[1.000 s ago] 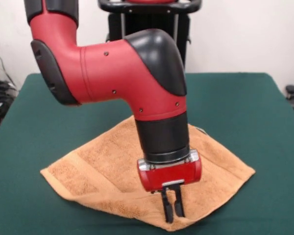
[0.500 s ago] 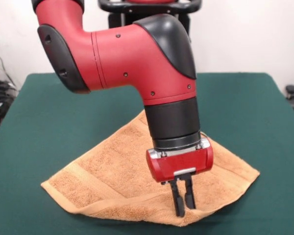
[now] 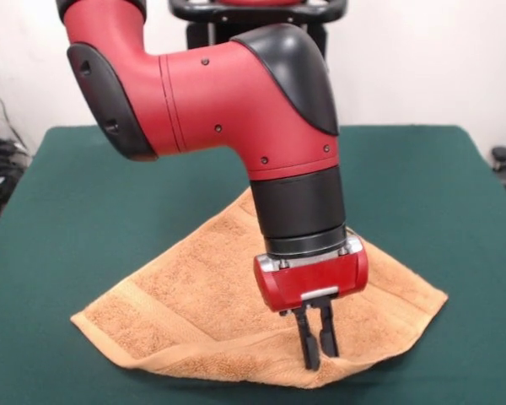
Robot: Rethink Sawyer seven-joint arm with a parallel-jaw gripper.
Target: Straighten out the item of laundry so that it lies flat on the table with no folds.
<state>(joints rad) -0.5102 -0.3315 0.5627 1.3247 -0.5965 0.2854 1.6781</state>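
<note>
The item of laundry, an orange-tan towel (image 3: 185, 295), lies as a diamond on the dark green table (image 3: 422, 186), near its front edge. A woven band crosses its left part. Its front edge is doubled into a thick fold, so it does not lie flat there. My gripper (image 3: 318, 353) points down at a slant at that front fold, right of the middle. Its black fingers (image 3: 308, 346) are close together and pinch the cloth. The red and black arm hides the towel's far middle part.
A dark object (image 3: 502, 156) sits just off the table's right edge, and cables (image 3: 0, 169) hang off the left edge. Bare green felt surrounds the towel on the left, right and far sides. Little table shows in front of the towel.
Over the last second my gripper moved right and slightly up, dragging the towel's front fold and right corner to the right. It has barely moved in the last half second.
</note>
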